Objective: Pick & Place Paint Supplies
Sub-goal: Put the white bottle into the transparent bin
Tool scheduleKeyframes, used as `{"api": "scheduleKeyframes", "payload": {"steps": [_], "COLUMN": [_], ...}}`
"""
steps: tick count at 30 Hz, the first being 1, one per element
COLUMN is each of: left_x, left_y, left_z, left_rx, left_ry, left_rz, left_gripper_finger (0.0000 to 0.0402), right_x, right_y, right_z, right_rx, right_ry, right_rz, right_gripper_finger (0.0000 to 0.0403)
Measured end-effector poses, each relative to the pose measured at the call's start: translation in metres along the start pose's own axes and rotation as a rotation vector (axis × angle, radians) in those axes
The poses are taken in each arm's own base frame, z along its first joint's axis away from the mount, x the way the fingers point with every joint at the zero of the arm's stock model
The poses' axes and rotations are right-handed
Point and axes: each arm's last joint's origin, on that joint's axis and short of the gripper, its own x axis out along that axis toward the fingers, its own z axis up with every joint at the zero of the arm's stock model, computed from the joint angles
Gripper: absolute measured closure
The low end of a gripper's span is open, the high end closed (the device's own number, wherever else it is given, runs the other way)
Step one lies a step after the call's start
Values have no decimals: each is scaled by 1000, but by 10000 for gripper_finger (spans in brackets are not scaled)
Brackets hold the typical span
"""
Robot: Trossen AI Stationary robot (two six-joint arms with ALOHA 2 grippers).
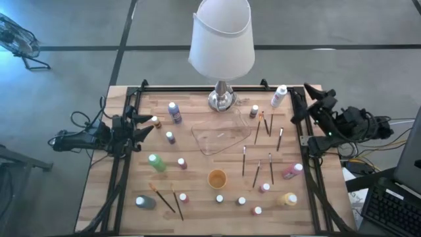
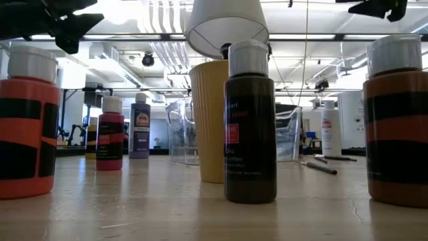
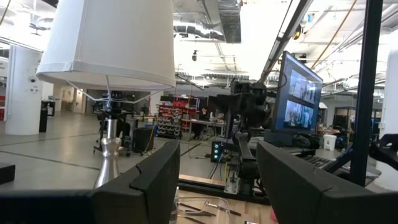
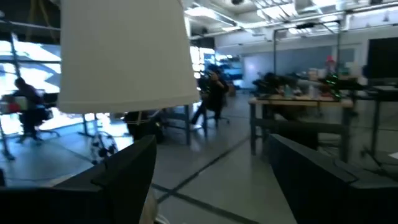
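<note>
Paint bottles on a wooden table, seen from tabletop height.
A dark brown bottle (image 2: 249,124) stands nearest, a tan ribbed cup (image 2: 208,120) just behind it, orange bottles at both edges.

Wooden table (image 1: 197,210) with dark frame rails along both sides; table lamp (image 1: 222,39) at far edge — white shade, shiny metal base (image 1: 222,99); clear plastic tray (image 1: 220,135) just in front of lamp base, near table's middle; small orange cup (image 1: 217,178) upright, nearer front edge, apart from tray; keyboard (image 1: 388,214) off table's right front corner; fan (image 1: 16,39) on grey floor, far left — well apart from table.
</note>
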Motion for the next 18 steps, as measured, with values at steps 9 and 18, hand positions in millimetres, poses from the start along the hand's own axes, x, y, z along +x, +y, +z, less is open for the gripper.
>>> {"api": "scheduleKeyframes", "payload": {"steps": [9, 18], "left_x": [0, 0], "left_y": [0, 0], "left_z": [0, 0], "left_rx": [0, 0], "left_ry": [0, 0], "left_rz": [0, 0], "left_gripper_finger": [183, 183], "right_x": [19, 25], "right_y": [29, 43], "right_z": [29, 16], "right_rx": [-159, -211], "right_ry": [55, 175], "right_rz": [-59, -172], "right_gripper_finger": [79, 89]}}
